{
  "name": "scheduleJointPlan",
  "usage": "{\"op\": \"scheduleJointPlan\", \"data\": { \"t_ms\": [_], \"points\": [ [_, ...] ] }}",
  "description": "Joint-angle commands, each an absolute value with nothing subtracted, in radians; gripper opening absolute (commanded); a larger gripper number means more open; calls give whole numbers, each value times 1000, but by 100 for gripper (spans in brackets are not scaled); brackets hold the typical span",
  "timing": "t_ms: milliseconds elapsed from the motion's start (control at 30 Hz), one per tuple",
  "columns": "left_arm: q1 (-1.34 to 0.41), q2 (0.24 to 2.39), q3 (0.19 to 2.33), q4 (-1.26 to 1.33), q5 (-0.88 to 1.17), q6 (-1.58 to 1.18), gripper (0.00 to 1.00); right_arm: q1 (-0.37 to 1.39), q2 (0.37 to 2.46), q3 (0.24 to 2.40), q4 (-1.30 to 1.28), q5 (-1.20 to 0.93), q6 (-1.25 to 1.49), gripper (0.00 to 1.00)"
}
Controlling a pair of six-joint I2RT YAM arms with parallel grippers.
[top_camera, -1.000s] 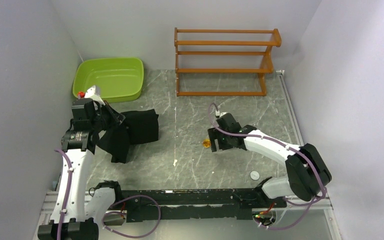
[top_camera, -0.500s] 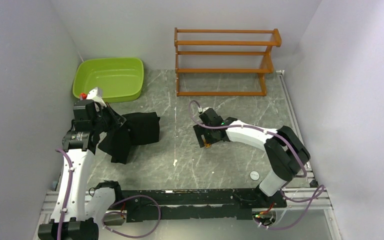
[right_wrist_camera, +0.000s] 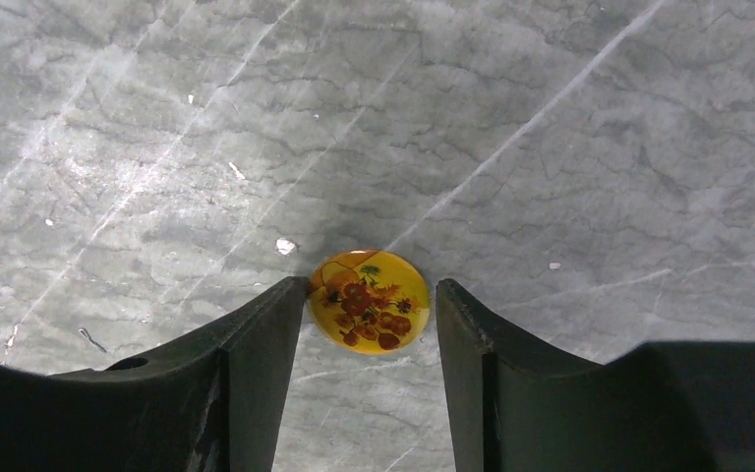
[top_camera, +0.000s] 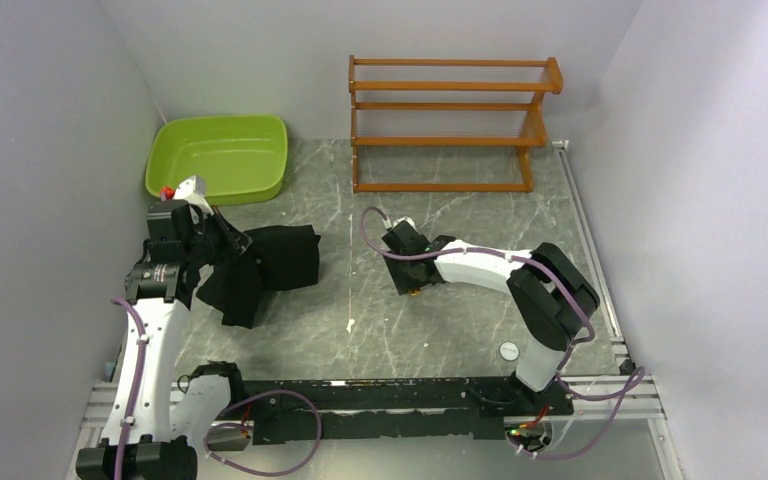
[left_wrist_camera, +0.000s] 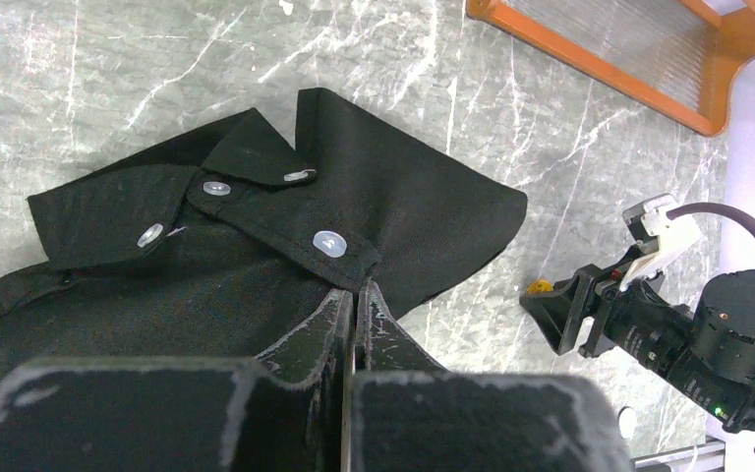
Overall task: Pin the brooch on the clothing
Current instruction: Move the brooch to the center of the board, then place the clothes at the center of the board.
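Reaching for the brooch (right_wrist_camera: 369,300)
From above, the left gripper (top_camera: 207,238) holds the black clothing (top_camera: 278,258). Its own camera shows fingers squeezed together on cloth. The right gripper (right_wrist_camera: 369,307) has fingers apart around the brooch on the table (right_wrist_camera: 570,118); next, squeeze gently.

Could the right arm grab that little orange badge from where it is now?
Probably yes: the brooch lies on the table inside the open right gripper, with nothing blocking it.

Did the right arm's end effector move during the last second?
Yes. The right end effector swung left, from below the wooden rack's middle toward its left end.
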State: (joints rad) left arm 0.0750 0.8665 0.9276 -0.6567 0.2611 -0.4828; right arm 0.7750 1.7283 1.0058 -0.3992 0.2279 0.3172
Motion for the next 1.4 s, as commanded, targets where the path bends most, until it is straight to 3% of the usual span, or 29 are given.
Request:
{"op": "scheduleJointPlan", "data": {
  "t_ms": [0,367,633,767,967,1200,1233,1300,1367],
  "points": [
    [72,846,927,-643,251,-465,3,775,1734,1031,-443,287,323,56],
    [72,853,938,-649,304,-463,3,693,1663,970,-437,198,333,54],
    [34,901,964,-628,397,-480,3,418,1596,867,-429,156,374,56],
    [-64,928,992,-594,412,-483,3,346,1465,834,-413,142,362,63],
    [-261,968,1123,-546,399,-441,3,348,1260,867,-390,51,345,87],
    [-465,1082,1251,-607,361,-313,3,347,1173,925,-399,-34,310,92],
    [-486,1099,1251,-625,364,-289,6,347,1167,921,-394,-51,304,92],
    [-512,1117,1222,-653,348,-262,48,347,1153,912,-382,-86,289,92],
    [-516,1102,1167,-648,278,-290,75,347,1143,894,-365,-121,280,92]
  ]
}}
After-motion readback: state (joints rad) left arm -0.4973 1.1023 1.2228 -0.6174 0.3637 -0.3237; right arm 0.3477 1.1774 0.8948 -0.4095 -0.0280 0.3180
